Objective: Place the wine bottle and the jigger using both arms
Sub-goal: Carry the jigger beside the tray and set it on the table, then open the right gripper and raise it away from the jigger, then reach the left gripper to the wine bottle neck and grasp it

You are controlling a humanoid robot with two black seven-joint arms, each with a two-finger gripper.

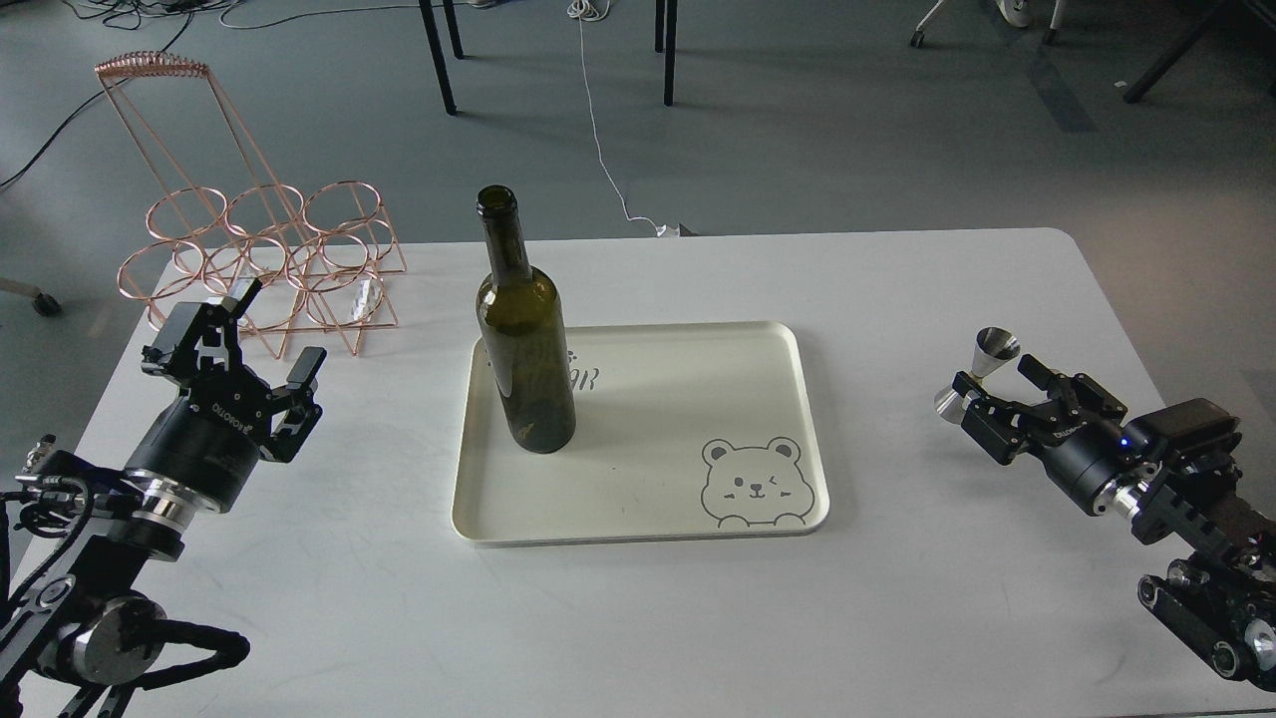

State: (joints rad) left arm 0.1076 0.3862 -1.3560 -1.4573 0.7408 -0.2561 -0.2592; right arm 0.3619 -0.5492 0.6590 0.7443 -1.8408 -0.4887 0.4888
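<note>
The wine bottle (pixel 525 339), dark olive-green and without a label, stands upright on the left part of the cream tray (pixel 678 399). The steel jigger (pixel 979 367) stands on the white table (pixel 897 289) right of the tray, leaning a little in this view. My right gripper (pixel 997 379) is open just right and in front of the jigger. One of its fingers overlaps the jigger's waist, and I cannot tell if they touch. My left gripper (pixel 282 327) is open and empty, left of the tray and apart from the bottle.
A copper wire bottle rack (pixel 259 249) stands at the table's back left corner, just beyond my left gripper. The tray has a bear drawing (pixel 753 484) at its front right. Chair legs and cables lie on the floor behind the table.
</note>
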